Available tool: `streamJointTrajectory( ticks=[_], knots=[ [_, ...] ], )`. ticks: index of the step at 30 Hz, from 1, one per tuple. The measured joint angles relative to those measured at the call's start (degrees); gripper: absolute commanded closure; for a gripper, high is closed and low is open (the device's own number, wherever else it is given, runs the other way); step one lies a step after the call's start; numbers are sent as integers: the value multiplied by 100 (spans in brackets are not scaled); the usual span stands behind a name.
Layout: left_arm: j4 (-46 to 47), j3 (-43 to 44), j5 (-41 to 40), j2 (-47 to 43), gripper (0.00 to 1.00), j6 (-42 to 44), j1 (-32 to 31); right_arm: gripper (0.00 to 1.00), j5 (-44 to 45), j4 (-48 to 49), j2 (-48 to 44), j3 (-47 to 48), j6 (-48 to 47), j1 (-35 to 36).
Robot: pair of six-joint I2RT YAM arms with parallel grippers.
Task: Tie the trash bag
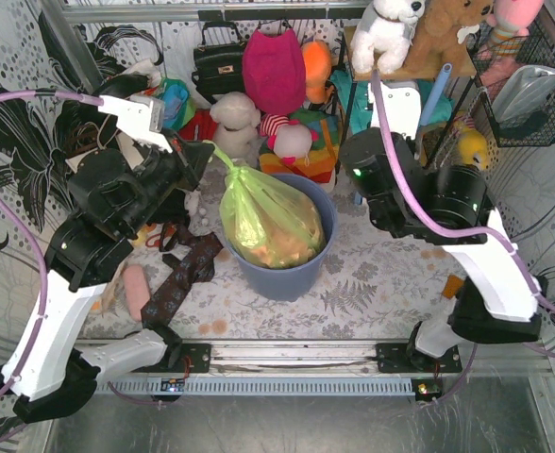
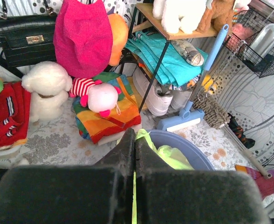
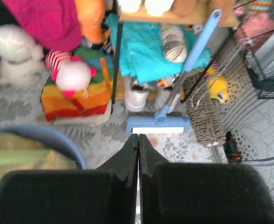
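The trash bag (image 1: 268, 222), thin lime-green plastic with orange-brown paper showing through, sits in a blue-grey round bin (image 1: 292, 276). One twisted ear of the bag rises up and to the left into my left gripper (image 1: 200, 157), which is shut on it. In the left wrist view green plastic (image 2: 174, 156) runs between the closed fingers (image 2: 127, 149). My right gripper (image 3: 138, 136) is shut with nothing in it, to the right of the bin and pointing at the floor by a broom head (image 3: 158, 124). The bag shows as a green blur (image 3: 25, 156) at the left of the right wrist view.
Soft toys (image 1: 235, 118), a pink bag (image 1: 273, 66), a black handbag (image 1: 216, 61) and folded cloth (image 1: 306, 156) crowd the back. A shelf (image 2: 179, 32) with teal cloth and a blue broom (image 2: 211, 56) stand right of the bin. A dark tie (image 1: 178, 278) lies at the left.
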Motion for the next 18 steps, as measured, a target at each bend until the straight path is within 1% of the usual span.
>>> streamJointTrajectory(
  ticks=[2,4,5,7,8,9,10,12,14,18],
  knots=[
    [66,-72,63,-9,100,-4,0,100,-358,468,-389,-645,-243,-7],
    [212,-282,229,-42,100,-37,0,99,-1023,1054,-868,-1473,-463,-11],
    [286,-422,334,-61,100,-72,0,90,-1429,1353,-1099,-1880,-533,-13],
    [420,-706,540,-76,100,-131,0,62,-2345,1987,-1541,-2684,-597,-15],
    [468,-848,654,-72,100,-162,0,50,-2752,2304,-1729,-3047,-592,-17],
    [505,-955,748,-59,100,-195,0,42,-3226,2675,-1950,-3495,-590,-20],
    [557,-1054,855,-42,100,-219,0,36,-3611,2988,-2122,-3875,-540,-20],
    [640,-1154,1038,-2,100,-238,0,32,-4240,3510,-2382,-4511,-452,-20],
    [791,-1169,1222,44,100,-238,0,30,-4747,3891,-2465,-4896,-420,-20],
    [1263,-1161,1543,140,100,-234,0,29,-5278,4503,-2363,-4986,-520,-20]
  ],
)
